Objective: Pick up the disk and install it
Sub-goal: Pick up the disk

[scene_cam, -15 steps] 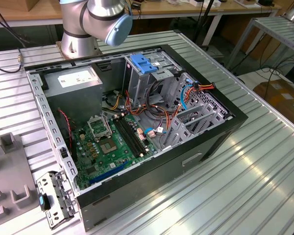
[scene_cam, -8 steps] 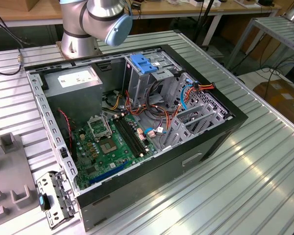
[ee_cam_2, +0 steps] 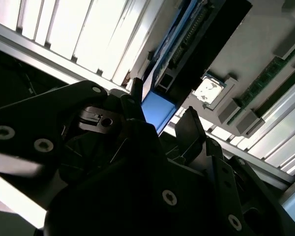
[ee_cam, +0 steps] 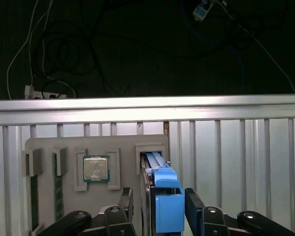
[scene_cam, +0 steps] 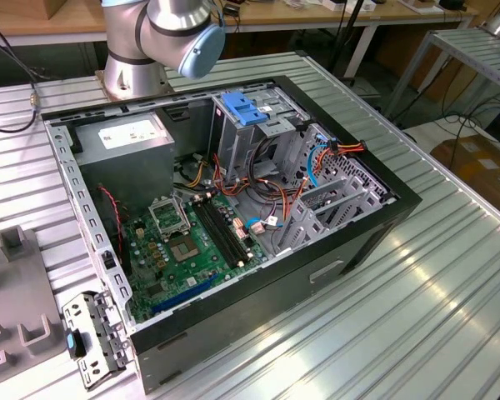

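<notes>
Exterior view: arm base stands behind the open computer case on the ribbed table. You see the motherboard exposed, the blue latch on the drive cage, and the grey power supply beside it. The grey tray lies at the exterior view's left.

First wrist view: gripper straddles the disk. The disk stands on edge, with its far end seated in the tray's slot and its blue rail facing the camera. Long axis runs from the slot toward the gripper. The jaws are parted: a gap shows between one finger and the disk's metal side. The processor sits in the neighbouring pocket.

Second wrist view: the disk's blue end sits between the jaws, and its body recedes toward the tray.
</notes>
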